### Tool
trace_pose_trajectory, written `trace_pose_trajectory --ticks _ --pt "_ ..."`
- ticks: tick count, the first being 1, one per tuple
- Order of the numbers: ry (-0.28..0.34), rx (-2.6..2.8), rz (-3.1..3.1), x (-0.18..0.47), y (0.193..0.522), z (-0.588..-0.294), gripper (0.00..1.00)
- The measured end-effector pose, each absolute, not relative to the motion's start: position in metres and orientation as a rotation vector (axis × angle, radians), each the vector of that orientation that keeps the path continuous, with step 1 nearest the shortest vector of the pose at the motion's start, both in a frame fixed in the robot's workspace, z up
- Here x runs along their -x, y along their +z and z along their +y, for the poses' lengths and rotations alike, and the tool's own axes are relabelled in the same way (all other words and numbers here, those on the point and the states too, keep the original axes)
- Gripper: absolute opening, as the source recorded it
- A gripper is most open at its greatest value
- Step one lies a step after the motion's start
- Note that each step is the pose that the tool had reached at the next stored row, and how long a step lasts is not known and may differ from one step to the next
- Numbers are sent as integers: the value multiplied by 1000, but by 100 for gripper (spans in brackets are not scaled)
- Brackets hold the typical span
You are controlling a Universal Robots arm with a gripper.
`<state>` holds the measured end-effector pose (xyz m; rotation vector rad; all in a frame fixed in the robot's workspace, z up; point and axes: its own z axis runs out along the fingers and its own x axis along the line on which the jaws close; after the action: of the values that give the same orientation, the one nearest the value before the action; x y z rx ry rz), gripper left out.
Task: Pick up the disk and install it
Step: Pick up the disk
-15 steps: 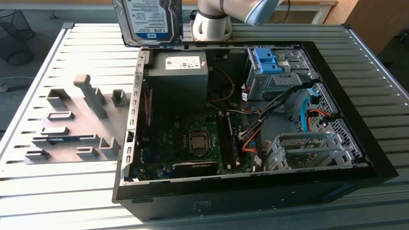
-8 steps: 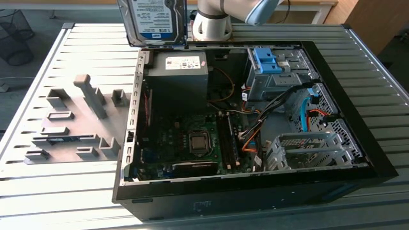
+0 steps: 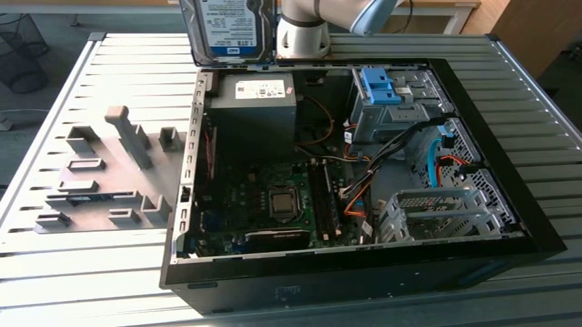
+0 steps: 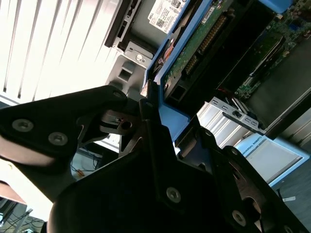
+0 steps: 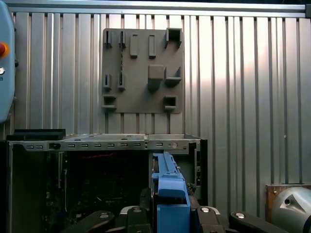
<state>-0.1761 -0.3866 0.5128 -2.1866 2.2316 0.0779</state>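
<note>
The disk (image 3: 227,30) hangs upright in the air over the far rim of the open computer case (image 3: 509,170), its blue-and-white label facing the exterior camera. In the second wrist view my gripper (image 4: 167,119) is shut on the disk's blue carrier frame (image 4: 170,114), with a black finger on each side; the drive's green circuit side (image 4: 194,48) shows beyond them. The first wrist view shows the blue frame (image 5: 170,194) edge-on between the gripper's black fingers (image 5: 136,213), above the case opening.
Inside the case are a dark-grey power supply with a white sticker (image 3: 250,109), the motherboard (image 3: 272,197), a blue-topped drive bay (image 3: 382,85) and a metal drive cage (image 3: 446,214). A grey fixture board (image 3: 100,170) lies on the slatted metal table (image 3: 91,286) at the exterior view's left.
</note>
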Motion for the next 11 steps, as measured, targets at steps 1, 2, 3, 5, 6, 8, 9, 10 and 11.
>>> trace_pose_trajectory --ticks 1,2,3,5,6,8,9,10,11 --pt "78 2187 2232 173 513 -387 36" --pt "78 2187 2232 171 513 -387 36" --pt "78 2187 2232 168 513 -387 36" --pt "78 2187 2232 164 513 -387 36" --pt "78 2187 2232 161 513 -387 36" --pt "78 2187 2232 156 513 -387 36" --pt "78 2187 2232 153 513 -387 36" --pt "78 2187 2232 149 513 -387 36" --pt "78 2187 2232 146 513 -387 36"
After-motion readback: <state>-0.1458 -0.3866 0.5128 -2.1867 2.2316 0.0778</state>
